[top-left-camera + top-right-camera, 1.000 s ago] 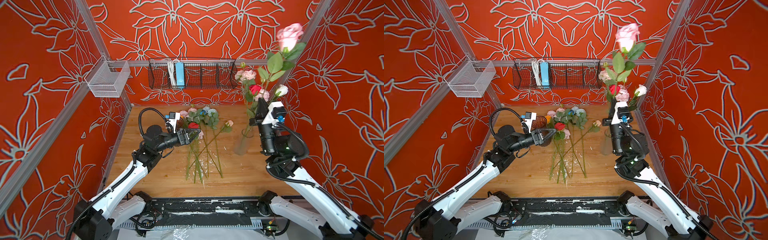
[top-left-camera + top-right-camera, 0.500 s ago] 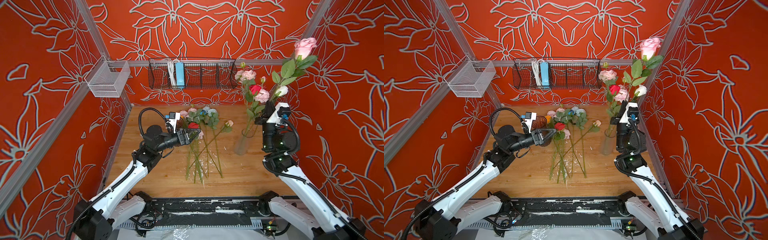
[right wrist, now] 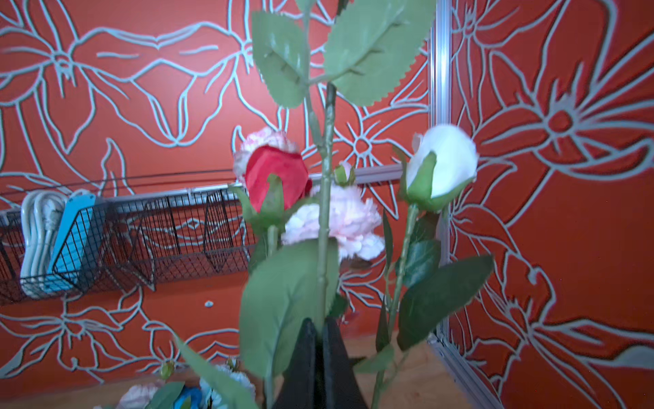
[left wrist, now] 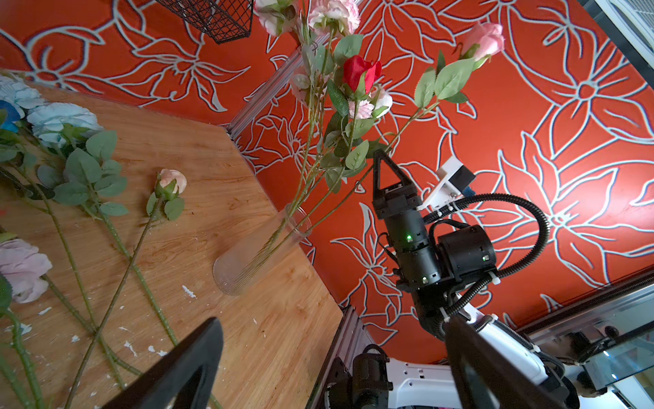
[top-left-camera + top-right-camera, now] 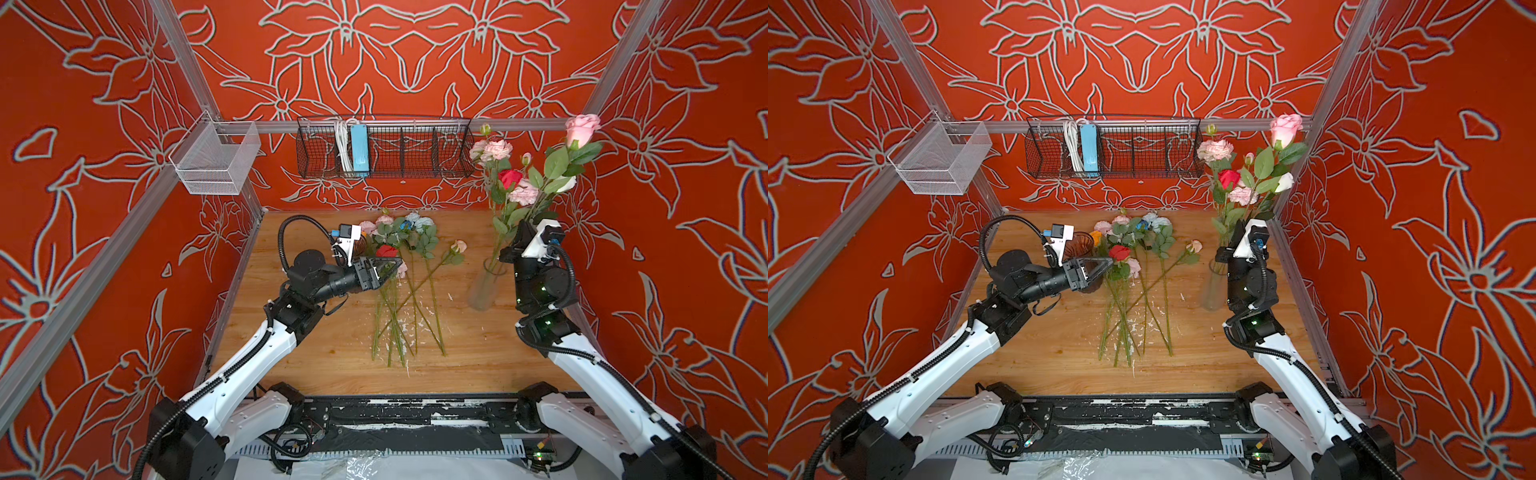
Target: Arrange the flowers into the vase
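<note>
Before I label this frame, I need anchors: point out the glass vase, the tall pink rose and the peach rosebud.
glass vase (image 5: 482, 289): in a top view, its wall.
tall pink rose (image 5: 582, 128): in a top view, its bloom.
peach rosebud (image 4: 172, 180): left wrist view, its bloom.

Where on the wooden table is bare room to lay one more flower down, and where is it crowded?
Bare table: between the loose stems and the vase; also between the left arm and those stems. Crowded: back middle, among the blooms, and the vase corner, where the right tool grips the pink rose.
</note>
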Tool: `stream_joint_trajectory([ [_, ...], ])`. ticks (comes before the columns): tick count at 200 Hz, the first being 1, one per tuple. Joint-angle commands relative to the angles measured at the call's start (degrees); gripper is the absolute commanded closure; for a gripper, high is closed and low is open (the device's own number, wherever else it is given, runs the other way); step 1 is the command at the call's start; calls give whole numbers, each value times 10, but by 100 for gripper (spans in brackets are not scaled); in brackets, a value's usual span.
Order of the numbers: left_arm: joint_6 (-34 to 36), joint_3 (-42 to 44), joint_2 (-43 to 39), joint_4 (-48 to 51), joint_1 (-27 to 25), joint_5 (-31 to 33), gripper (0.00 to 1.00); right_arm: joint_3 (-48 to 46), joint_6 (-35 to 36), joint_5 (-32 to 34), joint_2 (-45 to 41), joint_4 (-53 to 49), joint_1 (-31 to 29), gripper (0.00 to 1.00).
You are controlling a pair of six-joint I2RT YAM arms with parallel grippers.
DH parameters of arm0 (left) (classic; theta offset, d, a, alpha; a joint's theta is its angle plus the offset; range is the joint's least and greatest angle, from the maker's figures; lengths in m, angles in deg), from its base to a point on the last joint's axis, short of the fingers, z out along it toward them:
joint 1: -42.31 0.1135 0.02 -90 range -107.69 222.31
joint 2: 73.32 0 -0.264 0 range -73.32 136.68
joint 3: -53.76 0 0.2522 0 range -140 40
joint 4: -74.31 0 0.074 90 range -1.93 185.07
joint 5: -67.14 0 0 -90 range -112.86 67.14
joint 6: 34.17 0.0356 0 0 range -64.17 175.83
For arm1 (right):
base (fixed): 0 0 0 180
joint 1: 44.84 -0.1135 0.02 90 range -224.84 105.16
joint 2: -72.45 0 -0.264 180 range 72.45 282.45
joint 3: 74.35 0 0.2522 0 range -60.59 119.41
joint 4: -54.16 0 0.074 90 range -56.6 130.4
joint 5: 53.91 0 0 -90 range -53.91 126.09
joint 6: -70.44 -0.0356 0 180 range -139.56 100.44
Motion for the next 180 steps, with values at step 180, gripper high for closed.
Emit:
stream_joint_trajectory([
  [180,64,-23,-9,75,-2,59,2,-34,-322,-9,-281,-582,2,41],
])
